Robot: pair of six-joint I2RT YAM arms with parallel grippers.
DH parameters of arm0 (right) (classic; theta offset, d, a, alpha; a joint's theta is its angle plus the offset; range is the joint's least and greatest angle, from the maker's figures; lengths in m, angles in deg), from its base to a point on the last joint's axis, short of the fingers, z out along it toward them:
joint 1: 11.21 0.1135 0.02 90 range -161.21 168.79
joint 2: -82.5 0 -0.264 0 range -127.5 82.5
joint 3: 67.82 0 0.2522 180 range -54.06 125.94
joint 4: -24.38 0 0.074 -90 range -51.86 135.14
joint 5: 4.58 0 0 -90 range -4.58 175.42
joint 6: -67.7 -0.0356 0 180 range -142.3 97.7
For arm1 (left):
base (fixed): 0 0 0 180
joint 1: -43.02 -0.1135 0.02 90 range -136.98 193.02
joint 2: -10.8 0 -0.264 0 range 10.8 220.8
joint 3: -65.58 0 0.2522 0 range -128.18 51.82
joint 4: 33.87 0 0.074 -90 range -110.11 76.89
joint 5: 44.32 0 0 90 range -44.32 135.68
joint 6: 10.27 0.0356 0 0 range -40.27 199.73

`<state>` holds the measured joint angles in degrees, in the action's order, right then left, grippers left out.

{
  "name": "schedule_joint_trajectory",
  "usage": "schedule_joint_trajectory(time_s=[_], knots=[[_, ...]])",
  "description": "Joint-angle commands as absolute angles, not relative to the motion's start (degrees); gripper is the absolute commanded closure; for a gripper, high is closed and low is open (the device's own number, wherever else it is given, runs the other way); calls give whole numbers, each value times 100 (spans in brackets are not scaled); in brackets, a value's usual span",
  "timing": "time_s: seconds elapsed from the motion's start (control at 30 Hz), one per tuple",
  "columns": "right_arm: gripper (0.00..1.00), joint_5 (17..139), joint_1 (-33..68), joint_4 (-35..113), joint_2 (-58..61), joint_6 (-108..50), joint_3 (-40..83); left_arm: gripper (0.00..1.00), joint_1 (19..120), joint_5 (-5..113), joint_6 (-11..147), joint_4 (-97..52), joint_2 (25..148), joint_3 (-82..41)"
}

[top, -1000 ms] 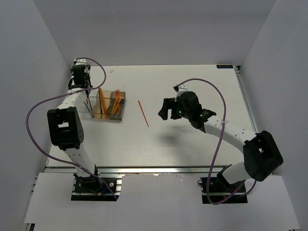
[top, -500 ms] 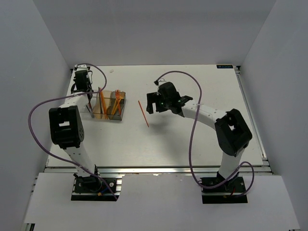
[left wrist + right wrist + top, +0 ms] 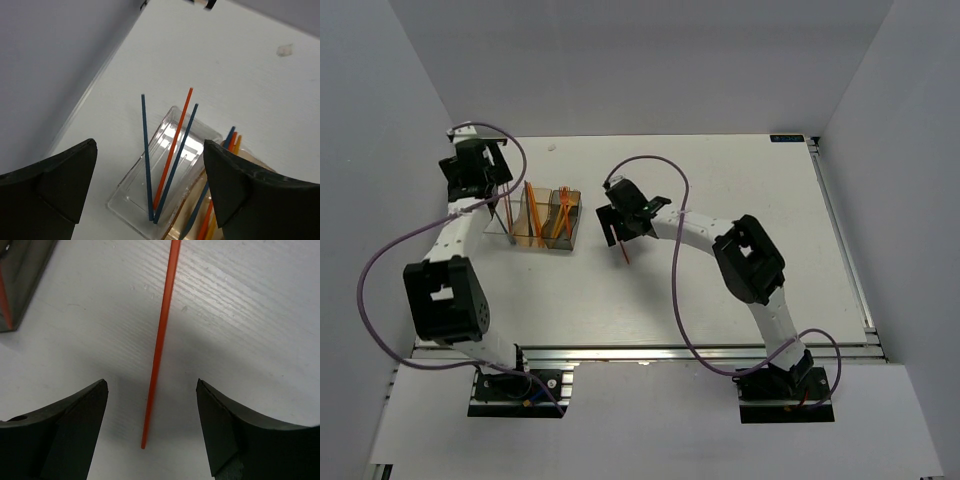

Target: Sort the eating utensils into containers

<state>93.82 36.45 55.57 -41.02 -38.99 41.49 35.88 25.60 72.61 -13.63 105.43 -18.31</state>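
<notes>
While the right claw (image 3: 151, 385) is hanging wide open just above the loose orange stick (image 3: 160, 340), it isn't gripping anything; the stick is lying flat on the white bench (image 3: 260, 315), running between the two fingers (image 3: 70, 435) and touching neither as far as I can tell; from the top it's sitting at about 3 o'clock from the containers (image 3: 535, 240), near them but apart. The left claw (image 3: 150, 150) is spread open too and holding nothing; it's hovering over the clear bin (image 3: 127, 192) at the 9 o'clock end of the row; two dark blue sticks (image 3: 145, 150) and one orange one (image 3: 176, 142) are leaning in there; the tan-orange bin (image 3: 532, 235) in the middle is holding orange and blue pieces; the dark grey bin (image 3: 572, 230) at the 3 o'clock end is holding orange ones.
</notes>
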Motion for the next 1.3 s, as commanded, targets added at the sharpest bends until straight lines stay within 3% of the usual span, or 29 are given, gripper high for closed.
schedule_joint_trajectory(time_s=[0.0, 0.2, 0.33, 0.47, 0.53, 0.57, 0.63, 0.83, 0.97, 1.07, 1.27], knots=[[24, 9867, 3826, 6037, -4317, -3742, 4718, 2, 3572, 2686, 6708, -678, 9476, -2236], [30, 10465, 3880, 6467, -5116, -3637, 5700, 2, 3564, 3600, 6409, -420, 8473, -1728], [42, 10414, 3819, 6669, -5653, -3531, 6396, 2, 3572, 3812, 6408, -412, 7946, -1323], [46, 10318, 3696, 6986, -6277, -3583, 7004, 2, 3573, 3996, 6339, -517, 7708, -1103], [58, 10177, 3590, 6952, -6436, -3619, 6996, 2, 3572, 4154, 6312, -561, 7681, -1059], [81, 10142, 3555, 6951, -6454, -3645, 6969, 2, 3573, 4207, 6268, -561, 7681, -1058], [99, 10124, 3528, 6951, -6480, -3672, 6855, 2, 3573, 4330, 6207, -561, 7698, -1050], [100, 9801, 3485, 6724, -5990, -3891, 6250, 2, 3573, 5013, 5794, -578, 7628, -813], [100, 9290, 3327, 5268, -4079, -4120, 4442, 2, 3834, 6586, 4777, -1576, 7584, 91], [100, 8135, 3221, 3486, -2751, -4391, 2528, 2, 4570, 6835, 4160, -2525, 7584, 795], [100, 6665, 3115, 2365, -1481, -4822, 1275, 2, 5575, 7152, 3333, -3899, 7829, 1121]])
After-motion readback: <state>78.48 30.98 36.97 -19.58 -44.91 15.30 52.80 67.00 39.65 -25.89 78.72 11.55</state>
